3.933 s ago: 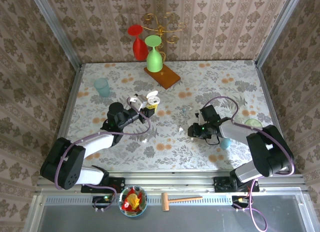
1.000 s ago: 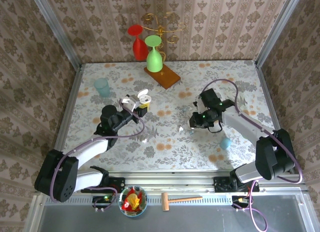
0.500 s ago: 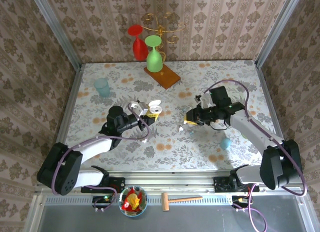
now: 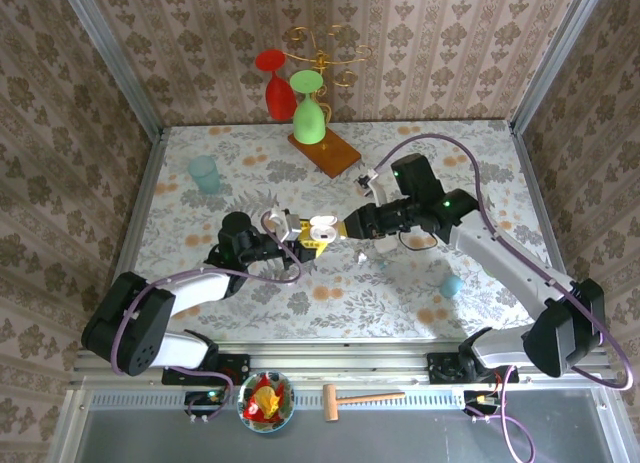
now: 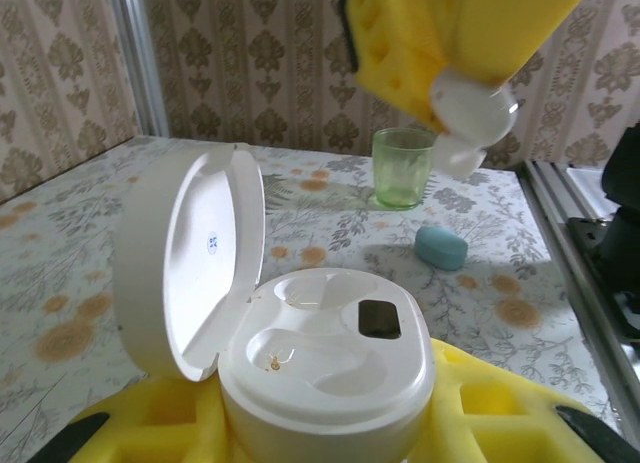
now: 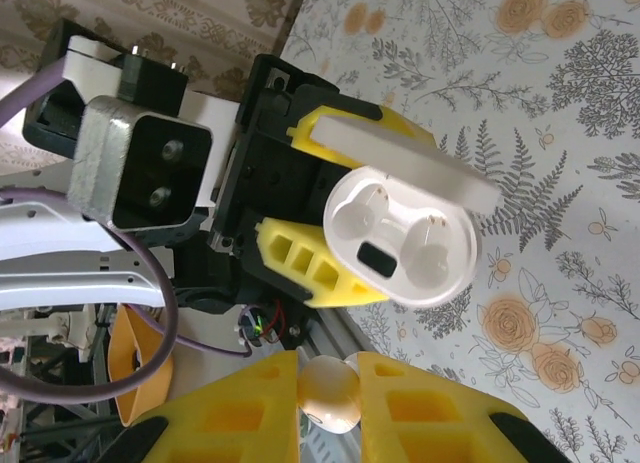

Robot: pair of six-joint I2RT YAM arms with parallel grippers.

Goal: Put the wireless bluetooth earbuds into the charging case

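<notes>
Earbud [image 6: 330,397] pinched in right end effector [image 6: 330,381], near open charging case [image 5: 325,355] seemingly clamped by left end effector [image 5: 325,435].

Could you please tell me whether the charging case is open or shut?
Open. The case has its lid swung up, and both wells inside are bare; the earbud is pinched in the right gripper.

The desk [image 4: 400,303] is covered by a floral cloth; a teal cup [image 4: 205,173] stands well to the left of and beyond the left end effector [image 4: 308,237]; a wooden board [image 4: 325,153] lies beyond both end effectors; a small blue pebble-shaped thing [image 4: 451,284] lies nearer than and to the right of the right end effector [image 4: 347,228]; a green cup [image 5: 403,168] stands near that blue thing, apart from it.
</notes>
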